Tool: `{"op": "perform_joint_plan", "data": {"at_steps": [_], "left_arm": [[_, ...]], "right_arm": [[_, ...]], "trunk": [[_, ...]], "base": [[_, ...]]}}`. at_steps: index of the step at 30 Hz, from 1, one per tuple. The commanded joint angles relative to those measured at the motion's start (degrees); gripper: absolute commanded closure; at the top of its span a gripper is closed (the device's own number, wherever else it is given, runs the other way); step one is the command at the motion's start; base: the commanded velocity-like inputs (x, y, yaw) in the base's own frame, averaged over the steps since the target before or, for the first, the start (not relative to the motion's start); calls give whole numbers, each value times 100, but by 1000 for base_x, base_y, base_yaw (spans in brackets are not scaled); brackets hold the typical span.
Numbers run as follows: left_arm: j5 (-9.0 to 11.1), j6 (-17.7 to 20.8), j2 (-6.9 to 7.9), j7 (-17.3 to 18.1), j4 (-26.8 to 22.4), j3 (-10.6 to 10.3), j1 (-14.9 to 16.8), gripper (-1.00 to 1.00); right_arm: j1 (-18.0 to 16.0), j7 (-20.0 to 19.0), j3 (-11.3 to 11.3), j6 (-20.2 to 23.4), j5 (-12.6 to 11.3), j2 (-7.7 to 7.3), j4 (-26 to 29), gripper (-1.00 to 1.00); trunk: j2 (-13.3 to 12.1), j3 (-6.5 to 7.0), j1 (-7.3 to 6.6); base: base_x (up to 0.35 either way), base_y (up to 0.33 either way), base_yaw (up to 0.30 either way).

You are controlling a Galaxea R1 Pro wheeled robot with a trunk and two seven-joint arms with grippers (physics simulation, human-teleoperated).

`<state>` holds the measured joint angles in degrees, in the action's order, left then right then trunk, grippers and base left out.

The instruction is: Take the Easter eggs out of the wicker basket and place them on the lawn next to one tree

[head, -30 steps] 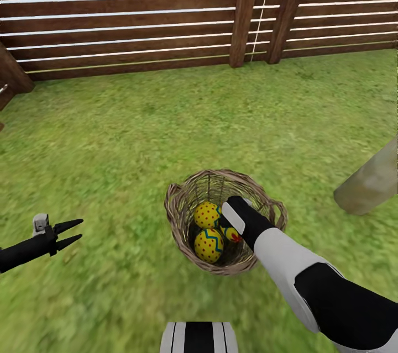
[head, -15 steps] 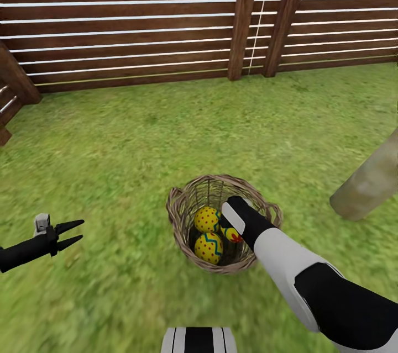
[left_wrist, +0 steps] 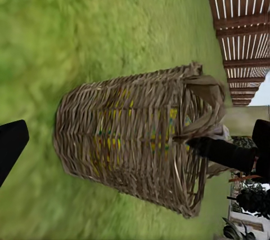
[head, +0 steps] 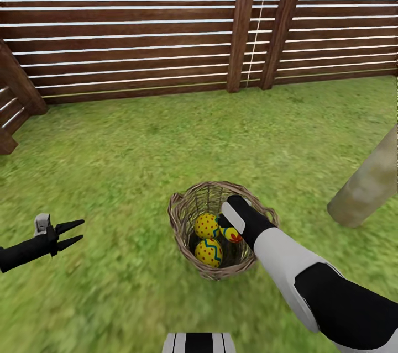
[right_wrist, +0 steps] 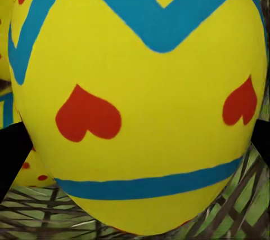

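Right gripper (head: 225, 227) is down inside the wicker basket (head: 182, 220), fingers straddling one egg (right_wrist: 140, 99); in the right wrist view the egg sits between the dark fingertips (right_wrist: 12, 155), touching or nearly so at both flanks. Can't tell if it's actually clamped, so call the grip uncertain. Lower in the basket than that egg, away from the wrist, two more eggs: one dotted (head: 207, 226), one with the zigzag band facing up (head: 209, 252), both with a gap between them and the first. All three Easter eggs in the basket, none out yet. My read: smooth hard shells, light, rounded, so likely to squirt out of a pinch; best grabbed across the widest belly, not near a tip. Basket looks light, open weave, might drag up with the egg. Out past the basket to the right, the tree (head: 365, 190) trunk stands on the lawn (head: 138, 143), near. Left gripper (head: 76, 233) well off to the left, jaws parted, empty.
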<state>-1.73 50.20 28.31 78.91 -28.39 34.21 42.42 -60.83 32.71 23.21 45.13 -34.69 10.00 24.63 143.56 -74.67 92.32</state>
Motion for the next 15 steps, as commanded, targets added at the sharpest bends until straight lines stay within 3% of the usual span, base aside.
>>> {"op": "perform_joint_plan", "data": {"at_steps": [1,5,15], "left_arm": [[-20,60,-1,28,0,15,3,-100],[-20,60,-1,28,-2,13,3,-100],[-20,60,-1,28,-4,6,3,-100]], "right_arm": [[-6,51,26,20,-57,0,4,100],[-48,45,26,43,-63,0,11,100],[-157,51,17,266,-73,0,7,100]], "trunk": [[0,18,-3],[-5,107,-13],[-19,328,-39]], "base": [[0,0,0],[0,0,0],[-118,0,0]]}}
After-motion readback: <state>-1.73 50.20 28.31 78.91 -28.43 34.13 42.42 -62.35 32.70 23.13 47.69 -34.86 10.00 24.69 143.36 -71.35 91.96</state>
